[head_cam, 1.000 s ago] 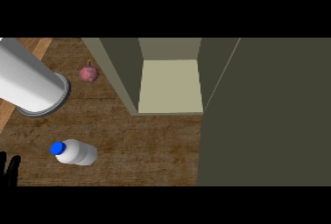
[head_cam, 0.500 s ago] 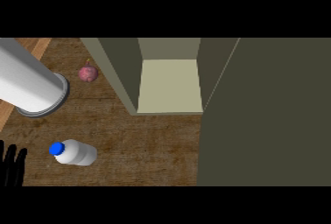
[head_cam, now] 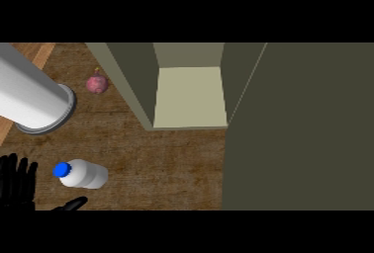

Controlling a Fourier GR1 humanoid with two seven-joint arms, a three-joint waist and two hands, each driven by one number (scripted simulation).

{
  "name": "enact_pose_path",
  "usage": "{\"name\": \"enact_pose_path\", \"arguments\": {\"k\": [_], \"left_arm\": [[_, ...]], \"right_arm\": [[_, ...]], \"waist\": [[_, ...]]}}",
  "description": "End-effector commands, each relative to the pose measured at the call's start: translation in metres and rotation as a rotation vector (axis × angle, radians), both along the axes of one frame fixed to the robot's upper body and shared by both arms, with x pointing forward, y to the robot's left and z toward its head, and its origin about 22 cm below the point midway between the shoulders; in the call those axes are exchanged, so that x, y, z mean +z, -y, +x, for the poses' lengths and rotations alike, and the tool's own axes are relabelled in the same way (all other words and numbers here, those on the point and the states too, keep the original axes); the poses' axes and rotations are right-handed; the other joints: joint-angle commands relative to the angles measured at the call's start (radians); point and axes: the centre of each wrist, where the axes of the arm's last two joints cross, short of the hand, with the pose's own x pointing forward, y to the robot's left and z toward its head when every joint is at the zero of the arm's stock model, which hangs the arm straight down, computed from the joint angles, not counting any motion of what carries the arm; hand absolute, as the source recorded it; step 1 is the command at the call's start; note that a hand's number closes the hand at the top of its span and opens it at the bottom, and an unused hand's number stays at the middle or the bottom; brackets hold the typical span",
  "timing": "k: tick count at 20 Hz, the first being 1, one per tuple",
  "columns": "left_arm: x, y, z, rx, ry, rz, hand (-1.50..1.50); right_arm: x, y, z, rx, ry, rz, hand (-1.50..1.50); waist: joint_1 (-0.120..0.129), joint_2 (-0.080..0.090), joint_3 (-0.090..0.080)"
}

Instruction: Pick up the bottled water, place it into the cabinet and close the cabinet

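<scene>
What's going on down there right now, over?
Left hand open, fingers up, beside the bottled water, not touching. Right hand out of view. Bottle standing on the counter; cabinet open. Nothing between bottle and cabinet.

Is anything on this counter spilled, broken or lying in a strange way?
Nothing stands out. The bottled water with its blue cap sits intact on the wooden counter, no spill round it. The cabinet stands open. A small pink item lies near the grey cylinder. The left hand is open beside the bottle.

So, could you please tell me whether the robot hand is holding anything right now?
Nothing is held: the left robot hand is open beside the bottled water, not touching it.
</scene>
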Motion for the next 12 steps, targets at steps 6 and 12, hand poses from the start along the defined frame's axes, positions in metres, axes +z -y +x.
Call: {"name": "enact_pose_path", "arguments": {"k": [6,12], "left_arm": [[-0.06,-0.016,0.004,0.002,-0.064,-0.047,-1.5],[-0.09,-0.02,0.029,0.003,-0.078,-0.064,-1.5]], "right_arm": [[0.037,-0.012,-0.032,0.064,0.083,0.09,-1.5],[0.034,-0.009,-0.021,0.079,0.083,0.108,-1.5]], "waist": [[-0.002,0.0,0.0],[0.009,0.006,0.0]]}}
